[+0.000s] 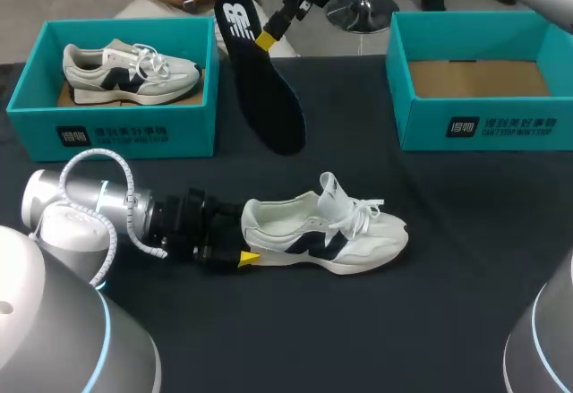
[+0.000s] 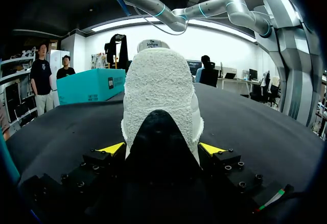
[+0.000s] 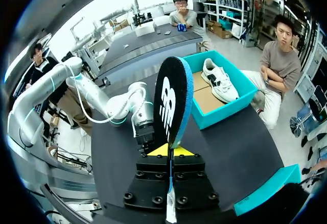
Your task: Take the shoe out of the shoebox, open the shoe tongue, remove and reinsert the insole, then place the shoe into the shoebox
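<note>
While the left gripper (image 2: 161, 149) clamps the heel of the white fabric sneaker (image 1: 322, 232) to steady it on the black table (image 1: 430, 303), the right gripper (image 3: 170, 151) pinches the black foam insole (image 1: 264, 84) in the air, probably ready for reinsertion.
</note>
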Motion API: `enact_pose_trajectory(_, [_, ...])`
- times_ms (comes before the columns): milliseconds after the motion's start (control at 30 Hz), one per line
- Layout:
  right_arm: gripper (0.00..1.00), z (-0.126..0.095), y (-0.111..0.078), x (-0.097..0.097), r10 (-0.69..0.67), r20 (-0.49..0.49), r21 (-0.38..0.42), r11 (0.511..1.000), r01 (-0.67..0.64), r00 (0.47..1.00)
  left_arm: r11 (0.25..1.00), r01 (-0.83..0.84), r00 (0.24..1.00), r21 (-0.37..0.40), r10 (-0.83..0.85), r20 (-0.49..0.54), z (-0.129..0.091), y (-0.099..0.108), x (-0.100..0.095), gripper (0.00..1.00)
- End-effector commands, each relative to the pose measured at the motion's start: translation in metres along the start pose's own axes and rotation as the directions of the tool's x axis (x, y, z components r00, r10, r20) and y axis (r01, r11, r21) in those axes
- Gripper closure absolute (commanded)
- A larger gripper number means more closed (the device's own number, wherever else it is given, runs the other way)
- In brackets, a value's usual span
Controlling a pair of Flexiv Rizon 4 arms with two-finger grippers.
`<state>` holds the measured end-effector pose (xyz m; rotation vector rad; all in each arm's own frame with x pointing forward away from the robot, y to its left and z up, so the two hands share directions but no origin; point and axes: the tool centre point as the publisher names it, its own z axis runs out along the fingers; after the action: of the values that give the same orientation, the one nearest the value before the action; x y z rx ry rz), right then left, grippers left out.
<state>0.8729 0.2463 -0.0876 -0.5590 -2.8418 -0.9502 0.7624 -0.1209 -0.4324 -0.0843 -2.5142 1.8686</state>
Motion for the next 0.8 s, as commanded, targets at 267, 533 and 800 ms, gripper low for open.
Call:
enact_pose_trajectory(267, [1.00, -0.024, -0.008, 0.013, 0.043, -0.044, -0.133, 0.990, -0.049, 0.998, 1.000, 0.000, 1.000, -0.001, 0.000, 0.000, 0.002, 0.005, -0.001, 1.00])
enact_pose_trajectory(533, [1.00, -0.024, -0.008, 0.013, 0.043, -0.044, -0.133, 0.990, -0.049, 0.998, 1.000, 0.000, 1.000, -0.001, 0.000, 0.000, 0.002, 0.005, -0.001, 1.00])
enact_pose_trajectory(800, [1.00, -0.025, -0.008, 0.012, 0.070, -0.057, -0.138, 0.987, -0.077, 0.996, 1.000, 0.000, 1.000, -0.001, 0.000, 0.000, 0.002, 0.005, -0.001, 1.00])
